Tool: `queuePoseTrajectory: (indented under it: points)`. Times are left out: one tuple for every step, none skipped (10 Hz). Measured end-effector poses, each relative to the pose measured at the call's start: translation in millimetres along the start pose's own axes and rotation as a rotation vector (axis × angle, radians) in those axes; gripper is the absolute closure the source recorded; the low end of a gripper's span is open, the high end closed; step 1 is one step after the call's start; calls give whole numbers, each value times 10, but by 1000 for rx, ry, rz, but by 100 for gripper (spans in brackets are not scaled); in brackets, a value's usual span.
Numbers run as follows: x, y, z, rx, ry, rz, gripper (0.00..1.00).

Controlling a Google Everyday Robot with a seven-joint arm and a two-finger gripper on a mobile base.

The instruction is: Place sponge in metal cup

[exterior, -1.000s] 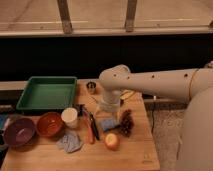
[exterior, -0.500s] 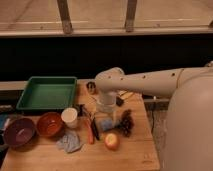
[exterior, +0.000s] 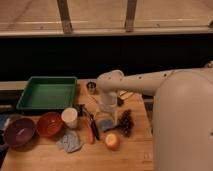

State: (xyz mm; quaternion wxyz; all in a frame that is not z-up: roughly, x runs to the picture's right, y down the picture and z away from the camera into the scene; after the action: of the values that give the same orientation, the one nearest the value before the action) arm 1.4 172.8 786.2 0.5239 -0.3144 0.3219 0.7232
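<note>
The sponge [exterior: 105,122], pale blue and blocky, lies on the wooden table near its middle. My gripper [exterior: 107,111] points down right above it, without touching it. The small metal cup [exterior: 91,87] stands upright at the table's back edge, up and to the left of the gripper and apart from it. The white arm [exterior: 145,82] reaches in from the right.
A green tray [exterior: 47,93] sits at the back left. A white cup [exterior: 69,117], an orange bowl [exterior: 49,124], a purple bowl [exterior: 19,131] and a grey cloth [exterior: 69,141] lie to the left. A red-handled tool [exterior: 91,129], dark grapes [exterior: 126,123] and a round fruit [exterior: 112,142] surround the sponge.
The arm has swung a little to the left and the gripper has come down above the sponge. The objects on the table have not moved.
</note>
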Motion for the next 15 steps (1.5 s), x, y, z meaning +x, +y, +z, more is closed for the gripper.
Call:
queuePoseTrajectory:
  points:
    - [-61,-13,9,1,-2,4,35]
    - [-131,-47,13,1,-4,13,35]
    - [-185,-101,41,2,1,31,35]
    - [-219,-146,94,4,9,44,35]
    - [-248,-182,165,5,20,58,35]
    - [-270,-204,220,6,29,70,35]
    - [-304,-250,294,8,43,92,35]
    - [-319,-273,327,8,49,102,35]
    - [-341,-292,367,10,54,110,35]
    - [-368,-311,406,11,61,120,35]
    - [-400,-343,449,11,68,132,35]
    - [-420,-360,483,10,75,139,35]
    - [-448,-381,542,4,92,147,35]
    - [-454,-384,569,0,102,150,35]
    - [-463,-388,587,-1,107,151,35]
